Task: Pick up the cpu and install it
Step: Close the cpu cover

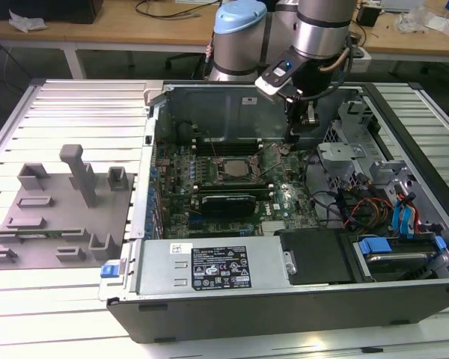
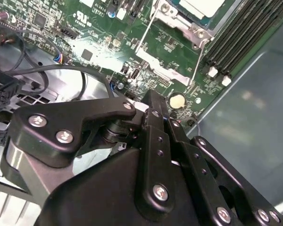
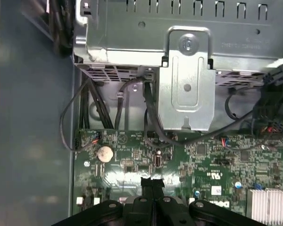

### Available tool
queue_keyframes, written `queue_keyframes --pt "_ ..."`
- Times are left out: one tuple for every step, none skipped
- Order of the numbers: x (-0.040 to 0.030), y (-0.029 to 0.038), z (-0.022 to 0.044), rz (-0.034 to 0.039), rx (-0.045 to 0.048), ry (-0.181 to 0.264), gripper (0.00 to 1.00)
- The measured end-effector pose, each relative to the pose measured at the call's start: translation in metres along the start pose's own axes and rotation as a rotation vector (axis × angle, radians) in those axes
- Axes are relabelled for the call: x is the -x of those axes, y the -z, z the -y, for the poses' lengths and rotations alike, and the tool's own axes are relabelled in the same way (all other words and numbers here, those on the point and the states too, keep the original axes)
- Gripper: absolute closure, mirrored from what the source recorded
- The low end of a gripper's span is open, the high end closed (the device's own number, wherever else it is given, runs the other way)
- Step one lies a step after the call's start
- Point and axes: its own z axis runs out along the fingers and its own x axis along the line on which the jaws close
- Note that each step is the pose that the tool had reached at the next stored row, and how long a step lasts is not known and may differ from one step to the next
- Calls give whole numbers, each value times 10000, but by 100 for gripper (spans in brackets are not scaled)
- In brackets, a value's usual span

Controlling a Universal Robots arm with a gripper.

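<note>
The cpu (image 2: 203,5), a pale silvery square, lies flat inside the dark socket frame (image 2: 175,13) on the green motherboard, cut off by the picture's edge. In the exterior view the cpu (image 1: 236,169) sits mid-board inside the open computer case. My gripper (image 1: 309,120) hangs over the board's corner toward the exterior view's right, apart from the socket. In both wrist views its black fingers (image 3: 146,184) are pressed together with nothing between them. The wire lever (image 2: 201,59) stands beside the socket.
A round coin battery (image 3: 104,152) lies just beyond the gripper (image 3: 152,182). Black cables (image 3: 151,117) run to a metal drive cage (image 3: 188,75). Memory slots (image 2: 240,33) flank the socket. A grey fixture plate with blocks and posts (image 1: 78,176) lies outside the case.
</note>
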Motion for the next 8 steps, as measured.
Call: queue_keyframes --pt "0 -33 -9 1 -4 0 89" --pt "-1 -63 -9 1 -11 -1 89" --pt "-2 -81 -8 0 -14 -2 89" --pt "-2 -102 -8 0 -17 0 89" --pt "-4 -127 -8 0 -21 4 89" --pt "-4 -146 -8 0 -24 8 89" --pt "-5 -173 -7 -2 -25 18 89" --pt "-5 -191 -7 -1 -25 31 89"
